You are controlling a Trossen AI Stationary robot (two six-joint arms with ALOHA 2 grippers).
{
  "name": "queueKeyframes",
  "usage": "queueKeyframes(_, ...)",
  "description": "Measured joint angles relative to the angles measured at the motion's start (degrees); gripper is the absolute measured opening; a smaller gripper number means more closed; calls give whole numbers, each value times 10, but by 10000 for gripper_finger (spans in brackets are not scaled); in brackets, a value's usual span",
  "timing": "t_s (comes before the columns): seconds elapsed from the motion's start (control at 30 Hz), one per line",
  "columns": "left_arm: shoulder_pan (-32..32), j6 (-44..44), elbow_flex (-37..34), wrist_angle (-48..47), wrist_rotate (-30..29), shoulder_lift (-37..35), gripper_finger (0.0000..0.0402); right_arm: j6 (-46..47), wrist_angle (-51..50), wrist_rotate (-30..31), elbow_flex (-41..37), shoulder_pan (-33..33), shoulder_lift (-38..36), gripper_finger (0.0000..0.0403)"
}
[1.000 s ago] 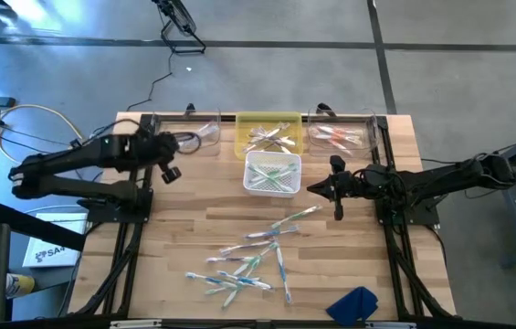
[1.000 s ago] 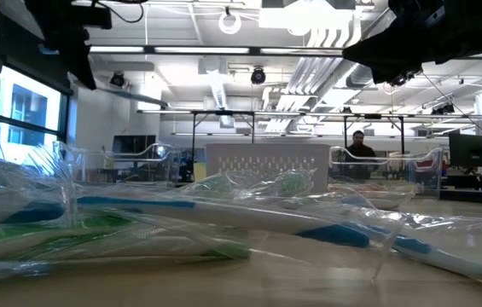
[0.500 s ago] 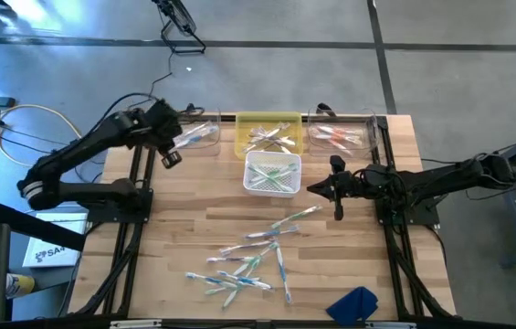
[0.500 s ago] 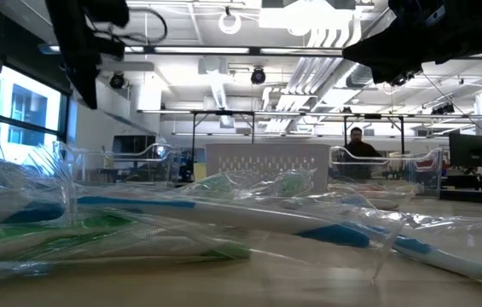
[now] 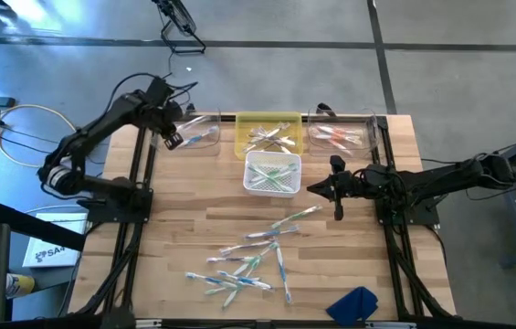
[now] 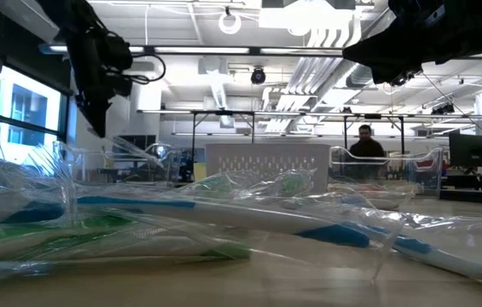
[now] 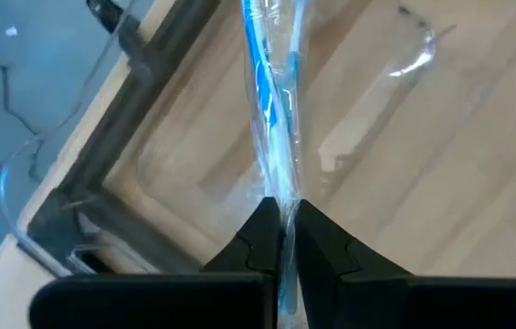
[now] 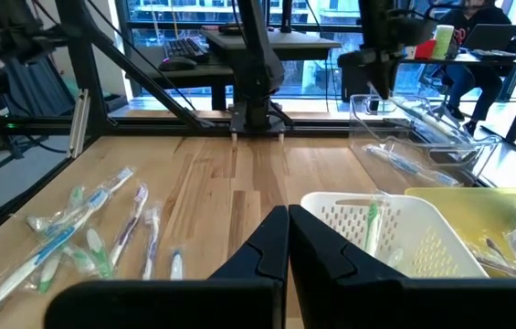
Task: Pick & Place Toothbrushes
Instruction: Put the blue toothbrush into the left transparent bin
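A blue toothbrush (image 7: 271, 137) in its clear wrapper hangs from the left gripper (image 7: 282, 217), whose fingers are clenched on it, above the clear bin (image 5: 201, 133) at the far left corner of the table (image 5: 184, 228). I think it is held there to be dropped in, since the bins seem to sort by colour: the yellow bin (image 5: 269, 134), the white basket (image 5: 273, 173) with green ones, and a right clear bin (image 5: 342, 136) with red ones. More toothbrushes (image 5: 248, 260) lie loose on the near part of the table. The right gripper (image 5: 321, 188) waits beside the basket, fingers pressed together, holding nothing. I can read no label on the wrappers.
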State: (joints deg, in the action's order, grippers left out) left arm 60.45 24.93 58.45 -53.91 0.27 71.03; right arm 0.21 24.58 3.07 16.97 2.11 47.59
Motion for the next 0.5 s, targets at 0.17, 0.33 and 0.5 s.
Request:
queueKeyframes(0.17,11,4,0,37,58,22,11,-1,0,0,0,0,0,4)
queueKeyframes(0.33,11,-32,0,41,56,38,11,0,0,0,0,0,0,4)
queueKeyframes(0.5,11,-74,0,53,56,54,13,0,1,0,0,0,0,4)
